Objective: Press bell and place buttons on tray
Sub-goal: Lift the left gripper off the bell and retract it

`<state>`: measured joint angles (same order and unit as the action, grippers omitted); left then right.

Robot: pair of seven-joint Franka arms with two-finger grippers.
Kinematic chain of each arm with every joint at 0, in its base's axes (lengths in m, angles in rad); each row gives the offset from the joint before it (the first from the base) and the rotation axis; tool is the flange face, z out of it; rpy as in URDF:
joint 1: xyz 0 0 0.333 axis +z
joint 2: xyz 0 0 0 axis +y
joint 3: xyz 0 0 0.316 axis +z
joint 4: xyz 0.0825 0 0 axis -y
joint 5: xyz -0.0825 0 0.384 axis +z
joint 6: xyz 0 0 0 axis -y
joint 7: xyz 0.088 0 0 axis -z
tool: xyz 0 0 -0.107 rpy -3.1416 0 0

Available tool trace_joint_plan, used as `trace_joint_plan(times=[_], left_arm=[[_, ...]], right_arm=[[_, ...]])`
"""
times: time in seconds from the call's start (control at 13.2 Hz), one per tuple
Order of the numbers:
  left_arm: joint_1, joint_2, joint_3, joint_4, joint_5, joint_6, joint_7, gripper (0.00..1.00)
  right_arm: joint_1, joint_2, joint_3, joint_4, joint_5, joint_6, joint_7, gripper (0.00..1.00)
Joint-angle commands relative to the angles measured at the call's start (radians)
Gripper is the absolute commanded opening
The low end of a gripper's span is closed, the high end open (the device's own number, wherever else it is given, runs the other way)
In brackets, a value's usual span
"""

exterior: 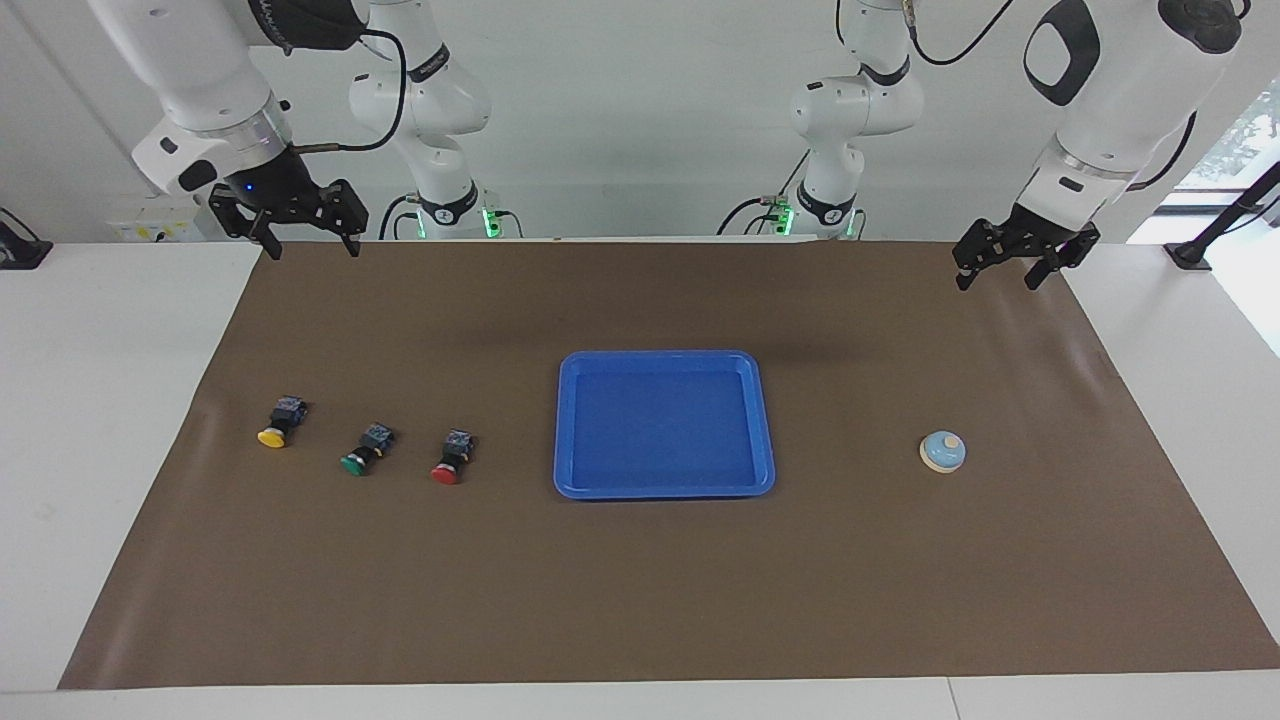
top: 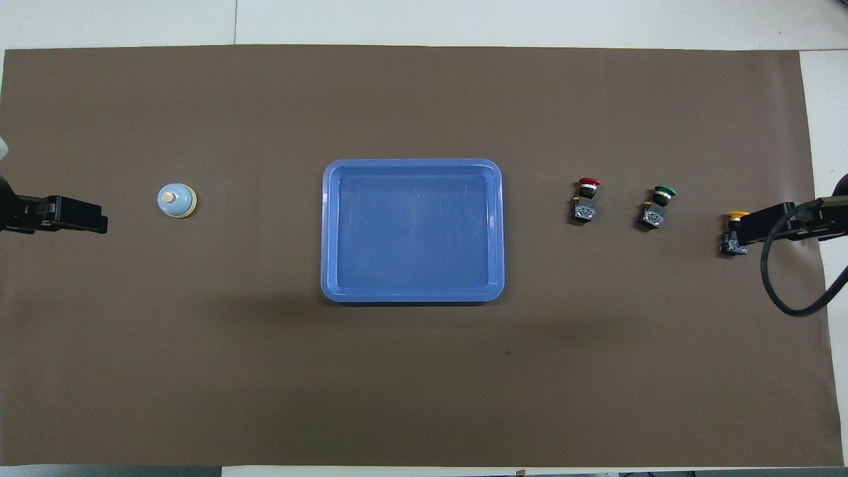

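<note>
On the brown mat [exterior: 640,580] that covers the tabletop [exterior: 100,400], the blue tray [exterior: 563,430] lies flat near the middle with nothing on it. Toward the left arm's end of the tabletop sits the bell [exterior: 942,451], a small light-blue dome with a cream rim and knob, well apart from the tray. Toward the right arm's end, the three buttons lie on their sides in a loose row: the red button [exterior: 449,461] closest to the tray, the green button [exterior: 363,452] next, and the yellow button [exterior: 278,424] outermost, each apart from its neighbour.

Up in the air at the mat's robot-side corner hangs the left end effector [exterior: 1000,276], its two fingers spread wide and holding nothing. The bell rests on the mat well apart from it and is not touched. In the overhead view the left end effector [top: 99,224] shows at the picture's edge, just beside the bell [top: 177,200] as seen from above, though the facing view shows it raised clear.

At the mat's other robot-side corner hangs the right end effector [exterior: 305,245], fingers likewise wide apart and empty. The yellow button is the closest of the three to it, yet still well apart on the mat. Seen from above, the right end effector [top: 745,228] covers part of the yellow button [top: 732,232].
</note>
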<state>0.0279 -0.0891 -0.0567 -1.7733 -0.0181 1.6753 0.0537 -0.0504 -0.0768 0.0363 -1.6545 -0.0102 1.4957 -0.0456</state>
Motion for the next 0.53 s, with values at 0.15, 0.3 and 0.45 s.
trace_joint_plan(times=[0.15,0.3,0.45], left_arm=[[-0.013,-0.001,0.009,0.011,0.001,-0.032,-0.005,1.0],[-0.013,-0.001,0.009,0.011,0.001,-0.04,-0.003,1.0],[-0.013,-0.001,0.009,0.011,0.001,-0.045,-0.003,1.0]], right_arm=[[-0.022,-0.003,0.002,0.004,-0.01,-0.011,-0.02,1.0],[-0.023,-0.003,0.002,0.005,-0.01,-0.038,-0.031,1.0],[-0.022,-0.003,0.004,0.005,-0.008,-0.038,-0.028,1.0]])
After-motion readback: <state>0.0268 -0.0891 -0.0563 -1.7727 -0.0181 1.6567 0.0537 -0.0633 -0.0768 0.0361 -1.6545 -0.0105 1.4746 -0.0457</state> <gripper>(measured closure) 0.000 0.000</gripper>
